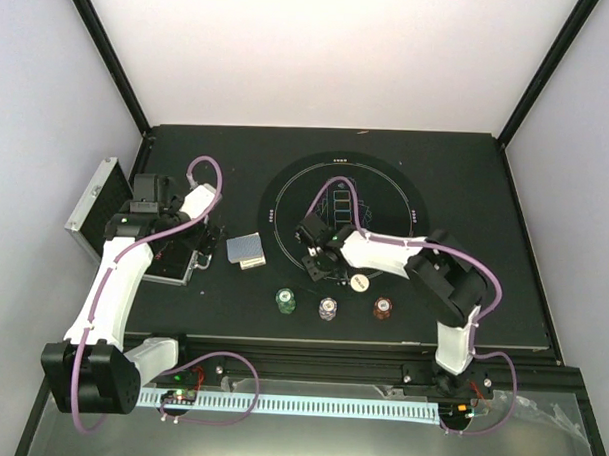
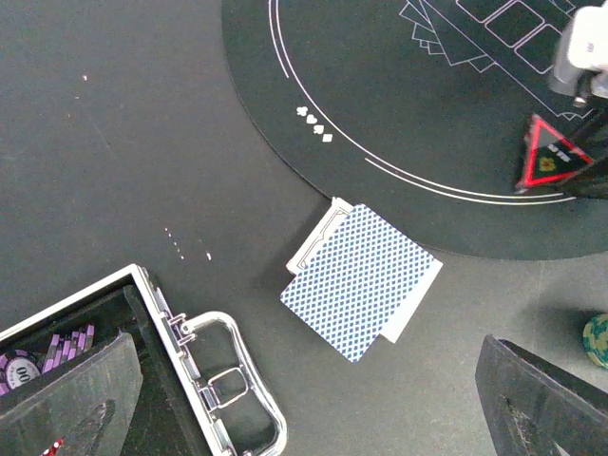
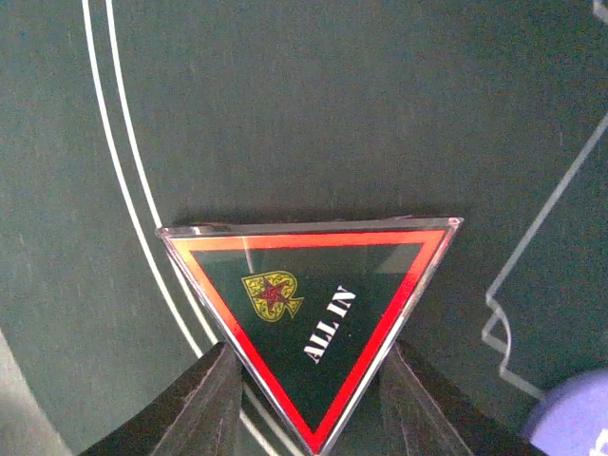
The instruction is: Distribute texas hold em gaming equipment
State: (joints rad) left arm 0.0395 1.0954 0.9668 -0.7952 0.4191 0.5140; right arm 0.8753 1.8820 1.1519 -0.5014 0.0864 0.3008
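My right gripper (image 1: 316, 260) (image 3: 309, 366) is shut on the red triangle "ALL IN" marker (image 3: 309, 313), pinching its lower corner over the left part of the round black mat (image 1: 386, 191). The marker also shows in the left wrist view (image 2: 551, 157). A stack of grey-blue-backed cards (image 1: 247, 251) (image 2: 361, 280) lies by the mat's left edge. Green (image 1: 285, 301), pale purple (image 1: 328, 309) and red-brown (image 1: 383, 309) chips stand in a row in front of the mat. A white button disc (image 1: 359, 282) lies by the right arm. My left gripper (image 1: 196, 252) (image 2: 313, 418) is open and empty between the case and the cards.
The open silver case (image 1: 93, 209) sits at the far left, its handle (image 2: 223, 399) facing the cards and purple chips (image 2: 47, 347) inside it. A purple disc (image 3: 570, 418) shows at the right wrist view's lower right corner. A green chip (image 2: 598, 340) is at the left wrist view's right edge.
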